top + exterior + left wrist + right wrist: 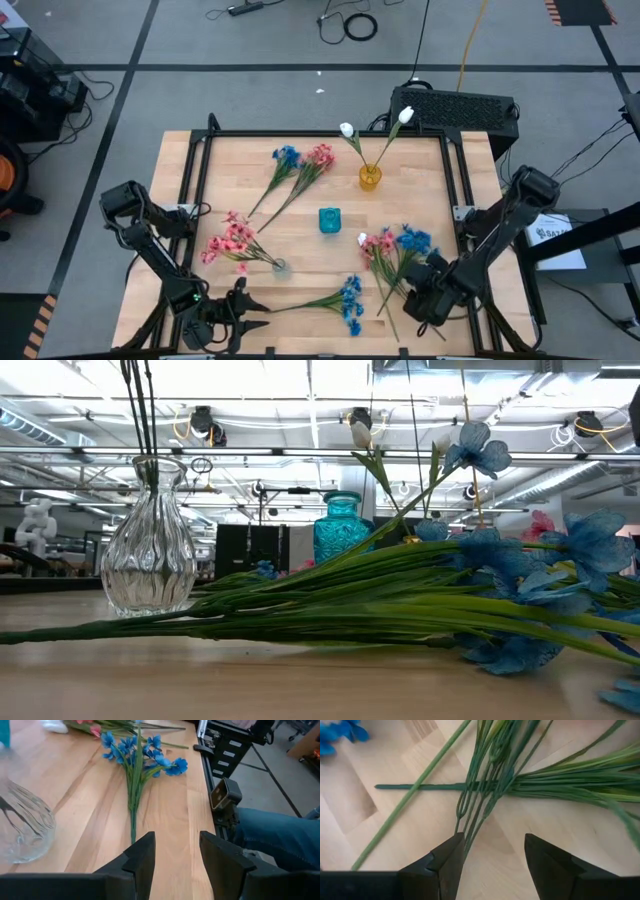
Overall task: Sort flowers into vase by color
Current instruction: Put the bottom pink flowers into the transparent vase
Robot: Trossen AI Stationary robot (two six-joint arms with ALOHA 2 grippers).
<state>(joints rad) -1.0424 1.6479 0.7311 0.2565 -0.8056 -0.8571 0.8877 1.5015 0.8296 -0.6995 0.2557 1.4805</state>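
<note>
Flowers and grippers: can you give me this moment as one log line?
left gripper: open, facing blue spray stem | right gripper: open over stems | yellow vase: white buds | clear vase: pink | teal vase: empty

The dark left gripper sits low at the table's near edge, fingers parted and empty. The dark right gripper hangs low at the near right, fingers apart.

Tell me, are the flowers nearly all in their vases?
Not yet. Done: white buds in the yellow vase, pink flowers in the clear vase. The teal vase looks empty. Both grippers, left and right, are open near loose stems. Several blue sprays and pink ones still lie on the table.
</note>
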